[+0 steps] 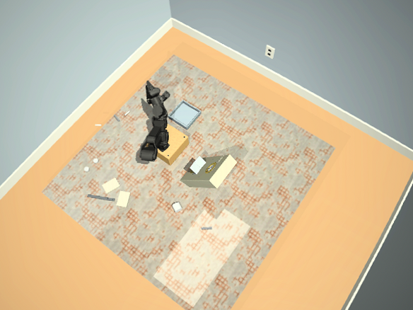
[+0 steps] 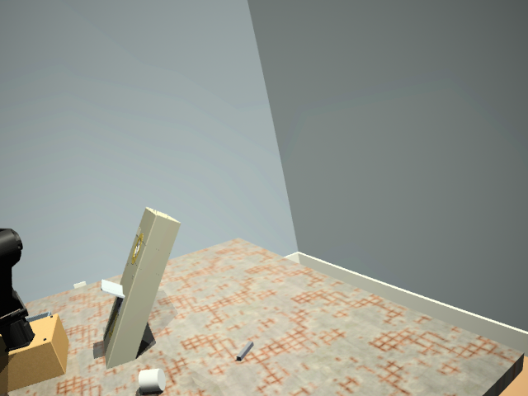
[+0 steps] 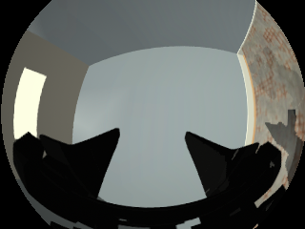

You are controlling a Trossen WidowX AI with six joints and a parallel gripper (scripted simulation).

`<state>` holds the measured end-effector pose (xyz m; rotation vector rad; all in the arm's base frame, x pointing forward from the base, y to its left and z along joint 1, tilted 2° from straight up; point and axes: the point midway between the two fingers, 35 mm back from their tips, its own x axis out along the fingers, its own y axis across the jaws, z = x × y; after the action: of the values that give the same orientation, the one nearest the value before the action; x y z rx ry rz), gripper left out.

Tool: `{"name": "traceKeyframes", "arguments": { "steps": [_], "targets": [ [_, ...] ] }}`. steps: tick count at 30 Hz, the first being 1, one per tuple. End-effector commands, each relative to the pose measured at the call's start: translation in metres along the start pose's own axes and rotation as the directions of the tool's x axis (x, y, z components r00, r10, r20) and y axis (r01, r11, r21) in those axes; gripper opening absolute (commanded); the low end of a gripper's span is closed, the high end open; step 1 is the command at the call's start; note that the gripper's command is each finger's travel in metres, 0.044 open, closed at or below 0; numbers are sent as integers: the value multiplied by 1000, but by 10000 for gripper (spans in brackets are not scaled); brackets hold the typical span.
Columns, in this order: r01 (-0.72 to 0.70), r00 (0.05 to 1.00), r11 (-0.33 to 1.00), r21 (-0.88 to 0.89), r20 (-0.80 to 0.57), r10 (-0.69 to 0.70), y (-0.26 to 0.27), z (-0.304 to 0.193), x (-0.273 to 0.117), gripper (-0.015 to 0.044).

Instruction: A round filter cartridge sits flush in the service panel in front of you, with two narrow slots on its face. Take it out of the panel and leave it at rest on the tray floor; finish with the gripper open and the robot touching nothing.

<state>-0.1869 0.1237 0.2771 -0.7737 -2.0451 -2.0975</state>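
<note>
- Cartridge (image 1: 210, 168) in the top view shows as a small yellow-ringed disc, still seated in the face of the leaning service panel (image 1: 212, 175). The tray (image 1: 195, 112) lies on the carpet beyond the wooden base block (image 1: 176, 145). The arm reaches up and away from the panel, its gripper (image 1: 157, 93) near the tray's side and touching nothing.
- Exterior view: the panel (image 2: 140, 294) tilts back on its stand, with the cartridge (image 2: 137, 248) high on its face; its slots are too small to read. The approach probably needs to run square to that tilted face, not level.
- Wrist view: the two dark fingers stand wide apart with only wall between them. Before advancing, the gripper should likely swing round to the panel, narrow to the slot spacing, and line up with both slots.
</note>
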Motion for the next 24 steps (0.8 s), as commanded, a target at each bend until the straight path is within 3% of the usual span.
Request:
{"name": "traceKeyframes", "arguments": {
  "steps": [1,6,11,17,24],
  "targets": [
    [2,1000,1000,-9,11,-2,0,3,0,374],
    [121,954,966,-230,297,-48,9,69,-8,243],
    [373,799,841,-393,597,-75,23,138,-44,111],
    [716,494,601,-356,866,-75,48,199,-117,104],
    [961,41,275,-25,998,-54,82,226,-225,104]
  ]
}}
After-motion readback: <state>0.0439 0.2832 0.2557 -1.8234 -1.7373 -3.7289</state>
